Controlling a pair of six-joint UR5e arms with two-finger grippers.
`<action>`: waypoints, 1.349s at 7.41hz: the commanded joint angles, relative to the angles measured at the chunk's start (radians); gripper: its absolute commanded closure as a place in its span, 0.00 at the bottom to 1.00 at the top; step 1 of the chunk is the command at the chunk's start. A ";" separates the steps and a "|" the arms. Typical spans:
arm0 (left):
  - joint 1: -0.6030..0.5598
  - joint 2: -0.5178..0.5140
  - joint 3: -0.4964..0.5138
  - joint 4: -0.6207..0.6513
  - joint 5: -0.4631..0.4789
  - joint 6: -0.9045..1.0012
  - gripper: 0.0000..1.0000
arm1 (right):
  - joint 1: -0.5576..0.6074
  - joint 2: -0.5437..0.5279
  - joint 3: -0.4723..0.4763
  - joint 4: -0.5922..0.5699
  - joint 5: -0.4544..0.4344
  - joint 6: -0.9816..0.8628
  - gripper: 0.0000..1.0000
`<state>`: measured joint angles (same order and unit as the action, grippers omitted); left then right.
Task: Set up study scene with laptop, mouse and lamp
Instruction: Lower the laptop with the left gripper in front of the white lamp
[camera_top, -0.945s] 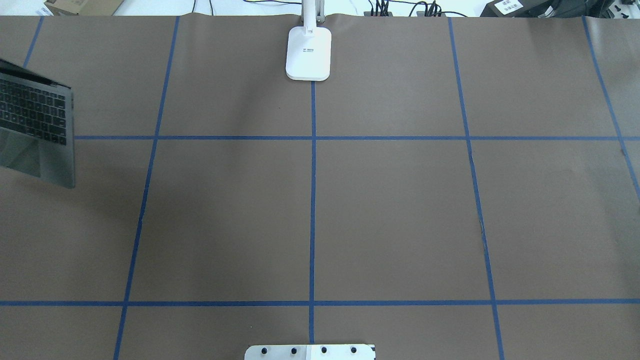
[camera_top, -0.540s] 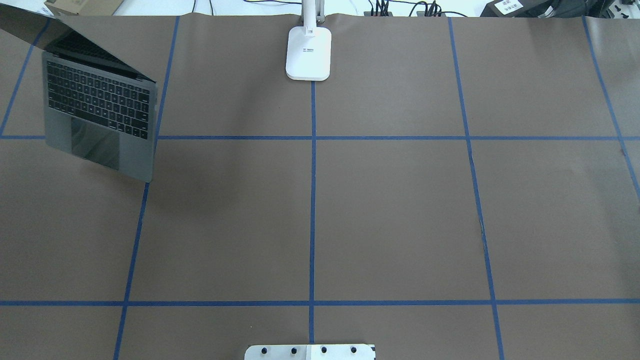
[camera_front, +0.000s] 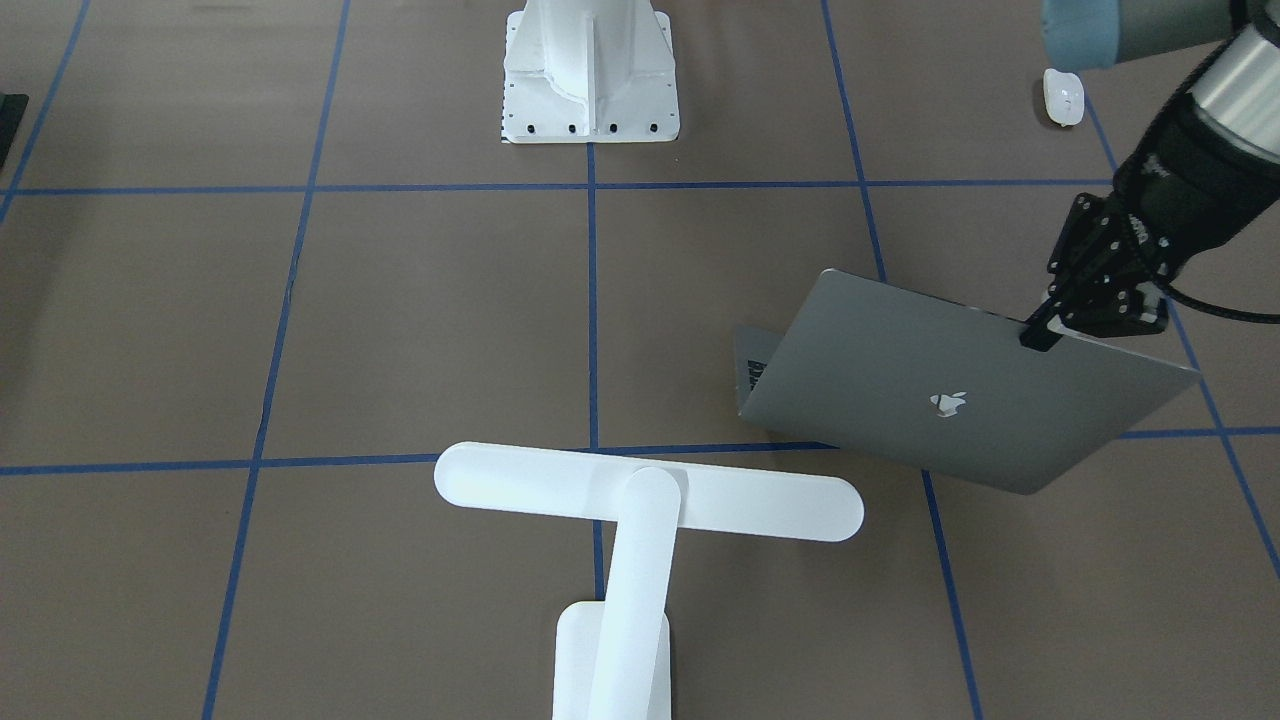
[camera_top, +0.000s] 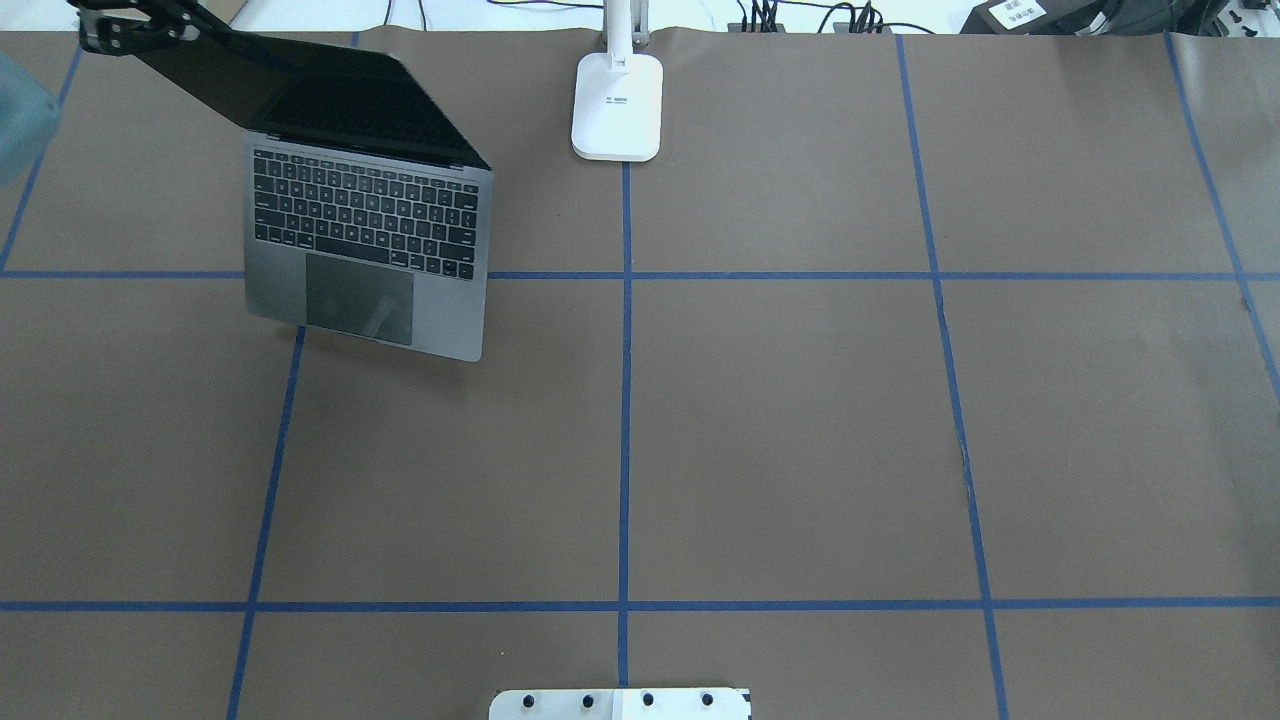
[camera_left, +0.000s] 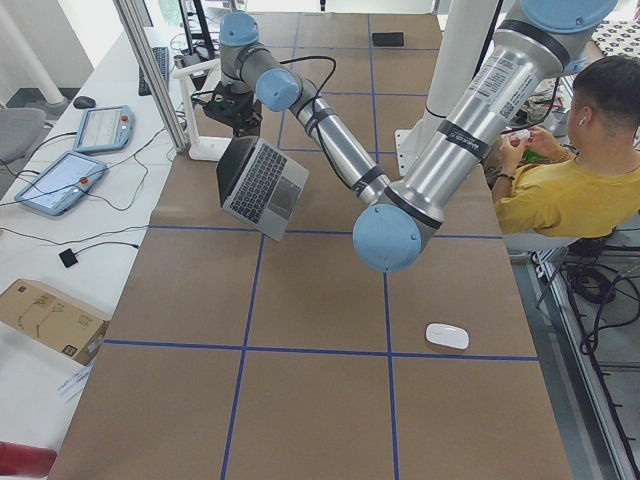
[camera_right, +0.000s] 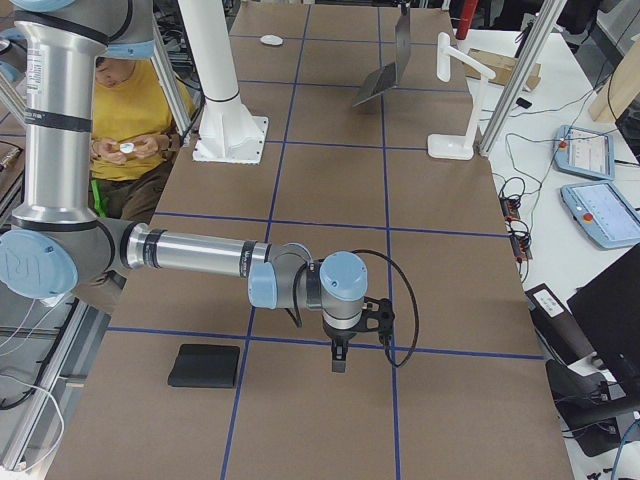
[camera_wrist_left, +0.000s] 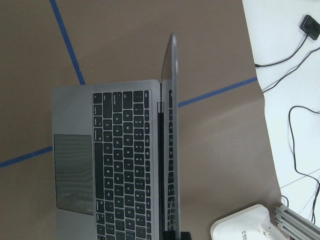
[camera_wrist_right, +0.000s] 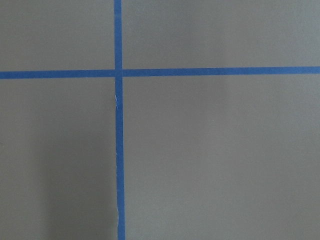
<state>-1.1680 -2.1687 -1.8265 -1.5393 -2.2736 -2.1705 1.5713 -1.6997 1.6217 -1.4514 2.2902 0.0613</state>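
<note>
Left jaws clamp the laptop (camera_top: 365, 215) by its lid, now moved closer to the lamp (camera_top: 617, 105); right jaws: open and empty

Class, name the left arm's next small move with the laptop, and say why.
Probably carry the laptop a little toward the centre line before setting it down: the left gripper pinches its lid's top edge, its base looks tilted off the table, and it hangs left of the lamp.

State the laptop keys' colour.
Black, on the slim grey metal laptop; clearest in the overhead view.
</note>
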 joint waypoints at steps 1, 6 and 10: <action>0.114 -0.090 0.057 -0.062 0.100 -0.229 1.00 | -0.002 0.000 -0.002 -0.001 0.000 0.000 0.00; 0.307 -0.226 0.137 -0.067 0.320 -0.503 1.00 | -0.008 0.000 -0.002 0.000 0.000 0.000 0.00; 0.367 -0.302 0.243 -0.123 0.399 -0.538 1.00 | -0.014 0.000 -0.003 -0.001 0.000 0.000 0.00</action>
<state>-0.8289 -2.4529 -1.6177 -1.6293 -1.9155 -2.6937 1.5594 -1.6997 1.6188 -1.4514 2.2902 0.0614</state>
